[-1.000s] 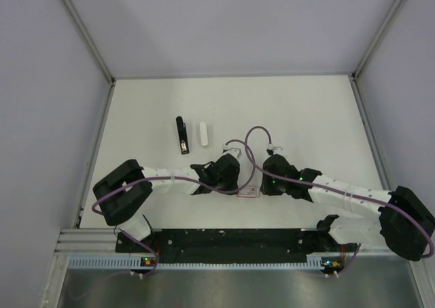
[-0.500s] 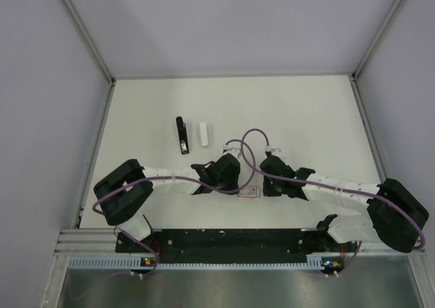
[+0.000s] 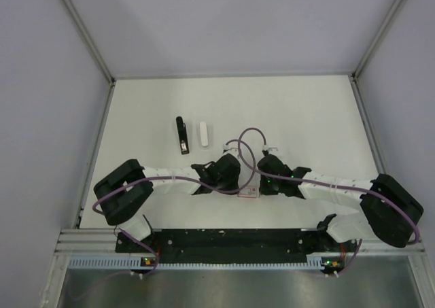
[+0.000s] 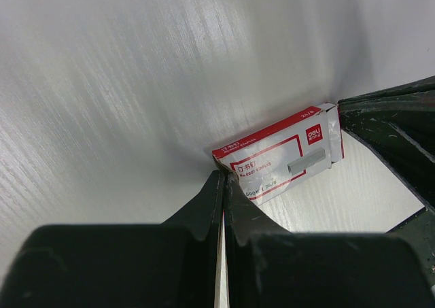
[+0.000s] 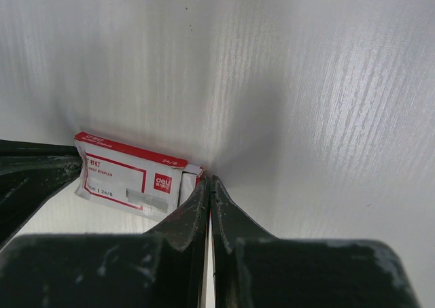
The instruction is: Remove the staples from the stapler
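Grippers pressed together, empty: my left gripper (image 4: 223,185) and right gripper (image 5: 208,189) butt opposite ends of the staple box (image 4: 279,162), so I could crush or skid it, while the stapler (image 3: 181,135), staples unseen, lies apart, upper left of centre.

Probably a lab test cell: white table (image 3: 299,104) walled by plain grey panels (image 3: 41,83).
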